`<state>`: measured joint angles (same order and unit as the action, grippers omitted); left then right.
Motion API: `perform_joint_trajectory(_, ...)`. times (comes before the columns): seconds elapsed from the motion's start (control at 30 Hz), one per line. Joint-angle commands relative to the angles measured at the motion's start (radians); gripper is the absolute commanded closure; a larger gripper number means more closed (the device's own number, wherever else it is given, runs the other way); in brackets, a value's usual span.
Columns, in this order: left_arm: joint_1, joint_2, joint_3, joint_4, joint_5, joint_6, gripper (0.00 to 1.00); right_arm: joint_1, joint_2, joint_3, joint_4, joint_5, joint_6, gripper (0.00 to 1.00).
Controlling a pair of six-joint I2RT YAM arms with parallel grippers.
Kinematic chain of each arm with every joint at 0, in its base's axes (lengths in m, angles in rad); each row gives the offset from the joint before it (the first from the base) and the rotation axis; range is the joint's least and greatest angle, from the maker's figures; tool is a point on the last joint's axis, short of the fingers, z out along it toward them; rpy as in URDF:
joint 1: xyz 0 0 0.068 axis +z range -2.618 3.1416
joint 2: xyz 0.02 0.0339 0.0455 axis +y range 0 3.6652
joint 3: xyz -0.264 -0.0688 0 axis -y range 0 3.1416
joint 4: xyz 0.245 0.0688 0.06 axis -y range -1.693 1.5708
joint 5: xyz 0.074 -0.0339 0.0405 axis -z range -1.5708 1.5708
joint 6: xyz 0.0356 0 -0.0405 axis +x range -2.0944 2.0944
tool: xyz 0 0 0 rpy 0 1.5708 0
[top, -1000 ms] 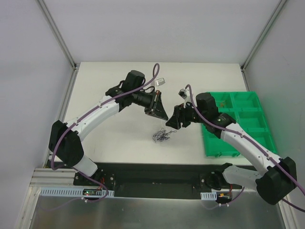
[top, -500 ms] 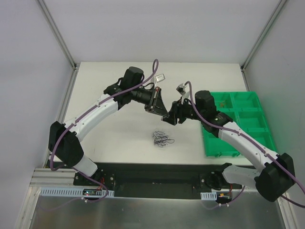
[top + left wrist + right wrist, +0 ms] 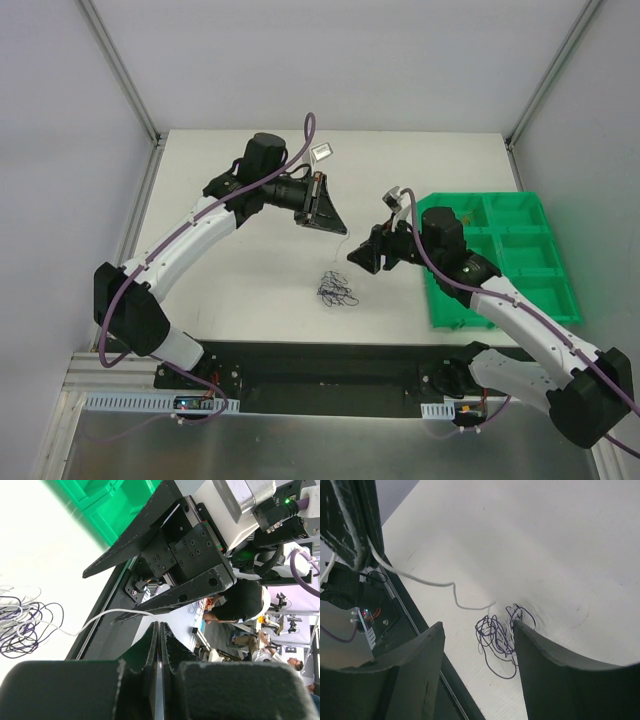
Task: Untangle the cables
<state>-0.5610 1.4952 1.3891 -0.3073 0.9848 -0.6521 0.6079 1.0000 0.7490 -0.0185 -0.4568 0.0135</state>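
The cables lie as a small loopy knot (image 3: pixel 337 290) of dark purple-black and whitish wires on the white table, seen close in the right wrist view (image 3: pixel 502 632) and at the left edge of the left wrist view (image 3: pixel 22 627). My left gripper (image 3: pixel 337 226) is raised behind the knot. In its wrist view its tips (image 3: pixel 158 625) are shut on a white cable (image 3: pixel 107 614) that runs down to the knot. The white cable also shows in the right wrist view (image 3: pixel 422 581). My right gripper (image 3: pixel 358 257) hovers open above the knot (image 3: pixel 477 630), holding nothing.
A green compartment tray (image 3: pixel 500 260) stands at the right of the table, under my right arm. The black base rail (image 3: pixel 320 365) runs along the near edge. Grey walls close in the table's back and sides.
My left gripper has drawn back and to the left, away from my right gripper, with the white cable in it. My right gripper has stayed about where it was. The knot has stayed about where it was.
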Motion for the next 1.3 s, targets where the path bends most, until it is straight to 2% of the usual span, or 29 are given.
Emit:
perform_joint_trajectory(0.0, 0.009, -0.036, 0.034, 0.045, 0.026, -0.021, 1.00, 0.013, 0.041, 0.042, 0.124, -0.039, -0.017, 0.40)
perform_joint_trajectory(0.17, 0.009, -0.041, 0.041, 0.048, 0.032, -0.026, 1.00, 0.053, 0.121, 0.098, 0.195, -0.051, 0.062, 0.40)
perform_joint_trajectory(0.3, 0.009, -0.041, 0.050, 0.057, 0.031, -0.038, 1.00, 0.082, 0.141, 0.096, 0.226, 0.021, 0.078, 0.41)
perform_joint_trajectory(0.4, 0.009, -0.049, 0.054, 0.074, 0.028, -0.049, 1.00, 0.084, 0.153, 0.104, 0.233, 0.098, 0.094, 0.46)
perform_joint_trajectory(0.47, 0.009, -0.053, 0.057, 0.082, 0.025, -0.052, 1.00, 0.084, 0.172, 0.121, 0.246, 0.113, 0.101, 0.57)
perform_joint_trajectory(0.57, 0.009, -0.067, 0.057, 0.086, -0.004, -0.050, 1.00, 0.085, 0.196, 0.156, 0.241, 0.089, 0.121, 0.91)
perform_joint_trajectory(0.6, 0.009, -0.078, 0.053, 0.086, -0.021, -0.046, 1.00, 0.082, 0.198, 0.165, 0.239, 0.086, 0.131, 0.99)
perform_joint_trajectory(0.63, 0.009, -0.088, 0.050, 0.086, -0.041, -0.040, 1.00, 0.082, 0.195, 0.171, 0.230, 0.086, 0.137, 1.00)
perform_joint_trajectory(0.67, 0.010, -0.102, 0.044, 0.086, -0.066, -0.026, 0.97, 0.082, 0.190, 0.187, 0.212, 0.090, 0.144, 1.00)
perform_joint_trajectory(0.77, 0.019, -0.160, -0.001, 0.083, -0.184, 0.011, 0.58, 0.075, 0.184, 0.243, 0.123, 0.098, 0.163, 1.00)
perform_joint_trajectory(0.8, 0.024, -0.191, -0.036, 0.082, -0.239, 0.023, 0.48, 0.069, 0.180, 0.259, 0.105, 0.098, 0.184, 1.00)
perform_joint_trajectory(0.9, 0.027, -0.280, -0.122, 0.077, -0.409, 0.074, 0.31, 0.043, 0.173, 0.306, 0.097, 0.047, 0.278, 1.00)
perform_joint_trajectory(0.97, 0.027, -0.320, -0.171, 0.079, -0.484, 0.109, 0.28, 0.030, 0.178, 0.358, 0.077, 0.032, 0.336, 1.00)
perform_joint_trajectory(1.07, 0.024, -0.345, -0.237, 0.114, -0.518, 0.157, 0.28, 0.009, 0.192, 0.417, 0.075, 0.003, 0.434, 1.00)
perform_joint_trajectory(1.13, 0.007, -0.374, -0.356, 0.279, -0.476, 0.199, 0.28, 0.001, 0.204, 0.481, 0.084, -0.019, 0.521, 1.00)
perform_joint_trajectory(1.27, -0.023, -0.378, -0.459, 0.495, -0.479, 0.218, 0.25, 0.000, 0.213, 0.545, 0.112, -0.026, 0.618, 1.00)
